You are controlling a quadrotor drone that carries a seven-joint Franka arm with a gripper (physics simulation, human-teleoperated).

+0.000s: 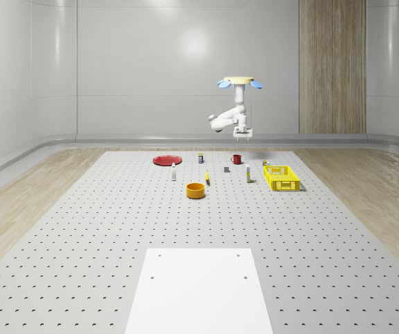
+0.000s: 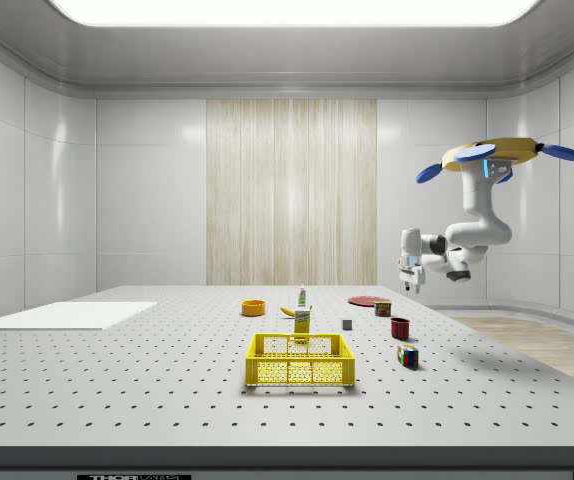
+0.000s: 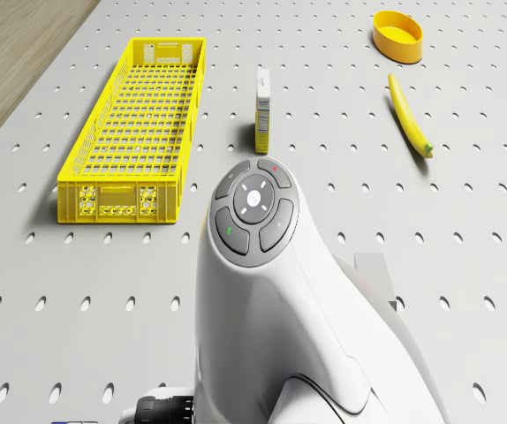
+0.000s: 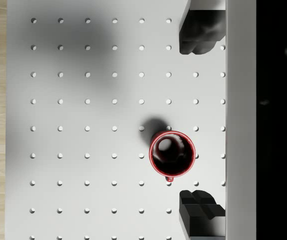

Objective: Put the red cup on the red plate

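Gripper [image 1: 242,136]: hanging in the air on the bent white arm [image 1: 226,120] under the hovering drone [image 1: 240,82], fingers [image 4: 199,31] spread wide apart and holding nothing. Directly beneath it, well below and apart from the fingertips: red cup [image 4: 172,153], upright on the perforated table [image 1: 102,229], mouth open to the wrist camera, small handle [image 4: 169,178] pointing toward one finger; the cup sits between the two fingers' lines but off toward one of them. Just beyond the cup, near it on the table: a small grey block [image 1: 229,168], a multicoloured cube [image 2: 407,355] and a small upright carton [image 1: 247,175]. Further out from the gripper: yellow crate [image 1: 281,178], banana [image 3: 410,116], orange bowl [image 1: 196,190], a small white bottle [image 1: 174,174]. Red plate [image 1: 166,160]: flat on the table, well apart from the gripper and from the cup, off to the whole-scene view's left. Farthest from the gripper: a white sheet [image 1: 198,292] at the table's near edge in the whole-scene view.
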